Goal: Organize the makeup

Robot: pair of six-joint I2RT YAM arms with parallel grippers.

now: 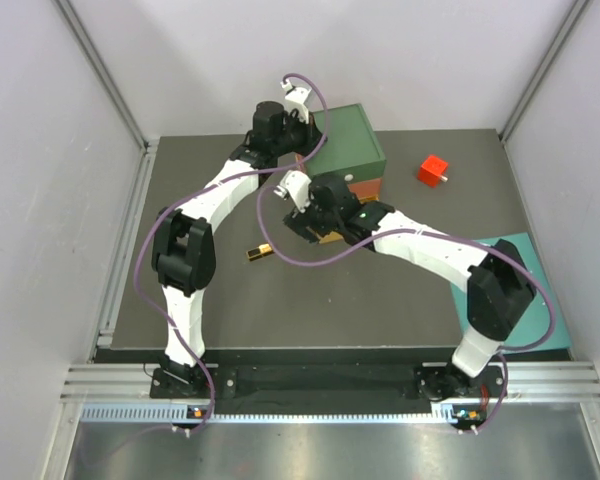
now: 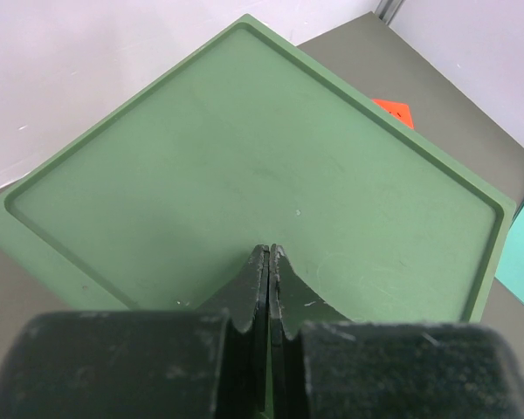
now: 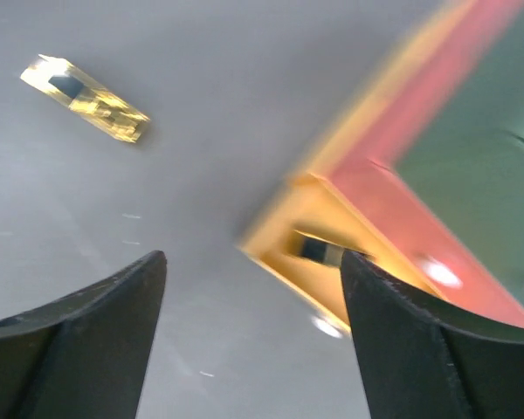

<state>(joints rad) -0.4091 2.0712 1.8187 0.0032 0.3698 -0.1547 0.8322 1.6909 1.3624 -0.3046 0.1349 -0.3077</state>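
One gold-black rectangular case [image 1: 259, 252] lies on the dark table left of the drawer box; it also shows in the right wrist view [image 3: 87, 98]. My right gripper [image 3: 253, 262] is open and empty, well above the table in front of the box's pulled-out yellow drawer [image 3: 310, 262]. A small dark item [image 3: 319, 250] lies blurred inside that drawer. My left gripper [image 2: 269, 255] is shut and empty, its tips on or just above the green top [image 2: 244, 166] of the drawer box [image 1: 348, 140]. The other makeup seems to be the small dark item in the drawer.
A red cube [image 1: 433, 170] sits on the table right of the box and shows in the left wrist view [image 2: 393, 110]. A teal mat [image 1: 525, 262] lies at the right edge. Grey walls close in the left, back and right sides.
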